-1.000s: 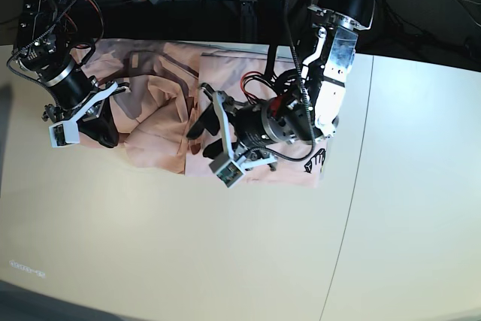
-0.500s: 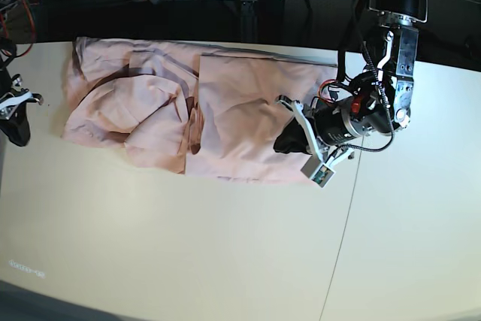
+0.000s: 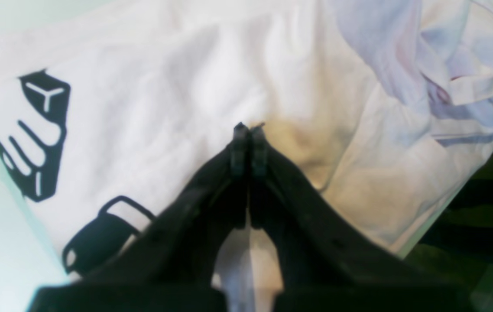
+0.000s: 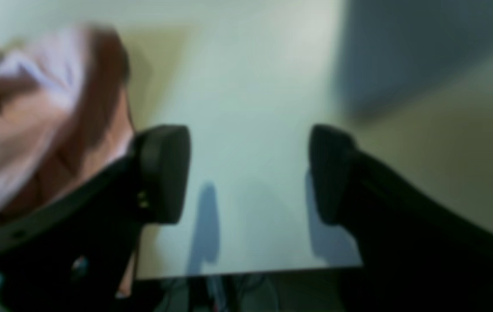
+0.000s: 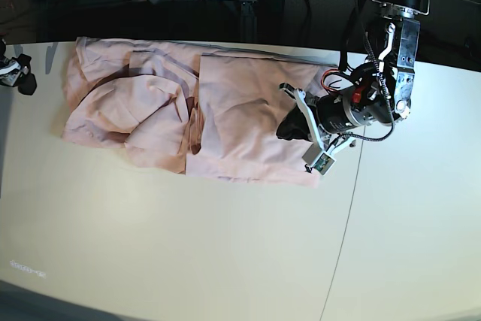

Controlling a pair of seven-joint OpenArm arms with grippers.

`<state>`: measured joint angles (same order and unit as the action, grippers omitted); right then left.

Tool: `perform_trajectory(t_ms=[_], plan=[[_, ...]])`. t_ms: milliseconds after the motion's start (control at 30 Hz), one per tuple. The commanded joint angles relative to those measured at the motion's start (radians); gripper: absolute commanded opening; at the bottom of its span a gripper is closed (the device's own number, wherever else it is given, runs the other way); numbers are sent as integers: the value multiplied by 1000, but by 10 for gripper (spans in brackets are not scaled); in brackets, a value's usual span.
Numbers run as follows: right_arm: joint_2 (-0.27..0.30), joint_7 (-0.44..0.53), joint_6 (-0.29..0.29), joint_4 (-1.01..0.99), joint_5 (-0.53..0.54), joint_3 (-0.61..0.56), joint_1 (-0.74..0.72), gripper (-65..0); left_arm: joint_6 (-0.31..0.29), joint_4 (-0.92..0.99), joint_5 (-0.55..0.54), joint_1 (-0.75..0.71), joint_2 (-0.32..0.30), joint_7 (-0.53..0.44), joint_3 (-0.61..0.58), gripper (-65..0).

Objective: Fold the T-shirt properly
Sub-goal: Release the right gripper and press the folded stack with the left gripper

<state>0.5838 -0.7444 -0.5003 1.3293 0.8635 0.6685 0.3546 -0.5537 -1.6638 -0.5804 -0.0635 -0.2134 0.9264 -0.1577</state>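
Pink cotton, the T-shirt (image 5: pixel 188 110) lies bunched along the far side of the table (image 5: pixel 188 246). Our left gripper (image 3: pixel 248 130) hovers over its right panel, jaws pressed together on nothing, likely for smoothing. Our right gripper (image 4: pixel 246 173) gapes apart, moving at the far left.

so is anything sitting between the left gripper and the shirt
Nothing visible. The left gripper is shut, its tips right over the T-shirt, with only cloth beneath. It pinches no fabric.
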Motion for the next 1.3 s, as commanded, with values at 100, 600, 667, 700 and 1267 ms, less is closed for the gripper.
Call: perform_trajectory(t_ms=[100,600,667,700,1267], plan=[[34,14,-72,-64,5,-111,-38,-202,4,-16,-15,14,-3,-23,3,-650],[29,-101,-73,-100,146,-203,-82,-203,3,-16,-14,13,-3,-23,3,-650],[28,-102,-73,-100,146,-226,-82,-203,3,-16,-14,13,-3,-23,3,-650],[28,-101,-73,-100,147,-241,-83,-203,3,-16,-14,13,-3,-23,3,-650],[-71,-102,-72,-100,84,-429,-124,-203,3,-16,-3,13,-3,-16,3,-650]])
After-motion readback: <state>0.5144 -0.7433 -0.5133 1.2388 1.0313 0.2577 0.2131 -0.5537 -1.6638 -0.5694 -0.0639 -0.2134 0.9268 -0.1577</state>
